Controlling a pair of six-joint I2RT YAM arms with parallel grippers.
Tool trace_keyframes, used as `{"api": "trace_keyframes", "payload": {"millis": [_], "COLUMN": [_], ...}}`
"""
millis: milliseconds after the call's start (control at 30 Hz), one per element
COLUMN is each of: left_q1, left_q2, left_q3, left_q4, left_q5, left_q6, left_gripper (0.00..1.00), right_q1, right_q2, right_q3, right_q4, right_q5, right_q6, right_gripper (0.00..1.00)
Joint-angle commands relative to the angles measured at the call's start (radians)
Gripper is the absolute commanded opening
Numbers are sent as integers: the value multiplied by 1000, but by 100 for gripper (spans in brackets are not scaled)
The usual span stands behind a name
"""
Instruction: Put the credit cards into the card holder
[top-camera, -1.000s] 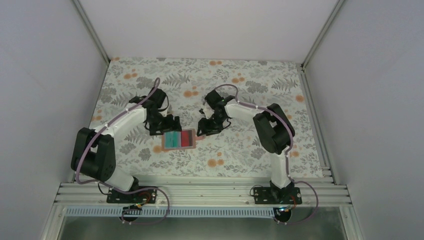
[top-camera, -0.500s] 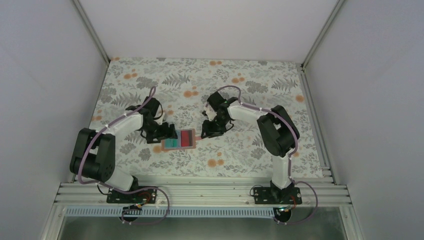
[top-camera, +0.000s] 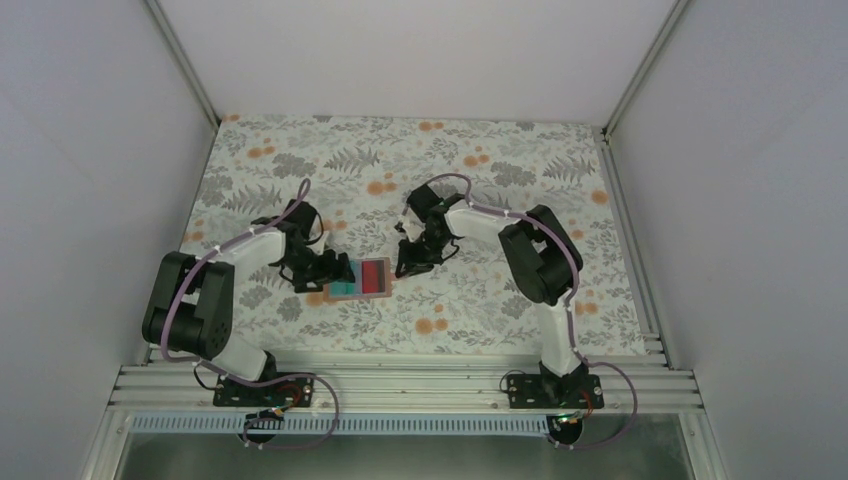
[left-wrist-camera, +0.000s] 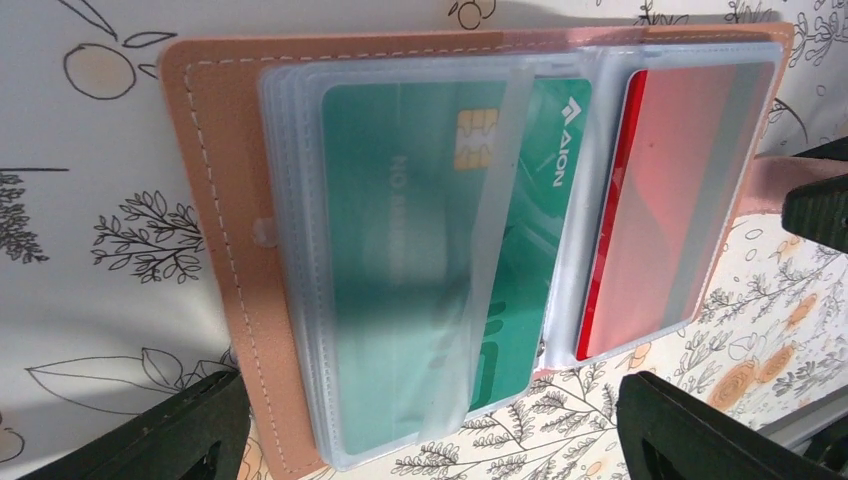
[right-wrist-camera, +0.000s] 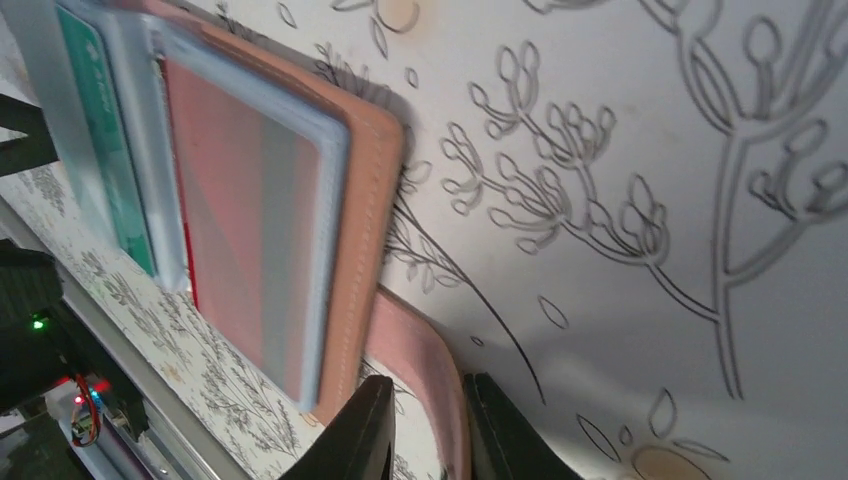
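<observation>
1. Table (top-camera: 500, 180): the floral surface carries the work near its middle. No loose card shows on it in the overhead view, so loading is judged complete or nearly so.

2. Left hand (top-camera: 336, 269): spread wide and holding nothing. It hangs over the left half of the holder, with its fingers (left-wrist-camera: 190, 435) standing clear of the near edge.

3. Right hand (right-wrist-camera: 428, 405): pressed in on the card holder's closure strap at the right edge.

4. Card holder (left-wrist-camera: 215, 200): lies open and flat between the two hands, clear sleeves (left-wrist-camera: 290, 200) facing up.

5. Credit cards: a teal-green card (left-wrist-camera: 400, 250) sits in the left sleeve and a red card (left-wrist-camera: 660, 200) in the right sleeve. What the sleeves stacked beneath contain cannot be told.

6. Closure strap (right-wrist-camera: 420, 345): a narrow pink tab curving off the right cover, passing between the right fingers.

Procedure, judged: the step in hand is folding the holder shut by the strap.
- Keep the pinch on the strap only, clear of the sleeve edges.
- Lift the right cover in an arc about the spine and do not drag it.
- Use the left hand to steady the left cover so the holder does not slide.
- Caution: the red card may slip from its sleeve if the cover is tilted fast.
</observation>
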Motion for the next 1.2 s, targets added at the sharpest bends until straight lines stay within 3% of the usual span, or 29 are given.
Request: {"api": "trace_keyframes", "payload": {"millis": [0,100,233,533,1167], "left_q1": [5,6,5,5,3], "left_q2": [35,29,21,-10,-89], "left_q3": [-17,-21,-18,4,76], "left_q4": [50,65,70,59,48], "left_q5": [44,69,94,118,245], "left_q6": [13,10,11,4,-39], "left_gripper": [92,91,90,88,85], "right_q1": [15,17,21,32,44], "right_q2": [30,39,59,96,126], "right_q3": [42,55,66,90,101], "right_q4": [17,23,24,-10,-20], "right_q5": [-30,-51,-60,16,58], "right_q6": [-7,-4,1,25,63], "right_gripper": [22,26,25,5,4]}}
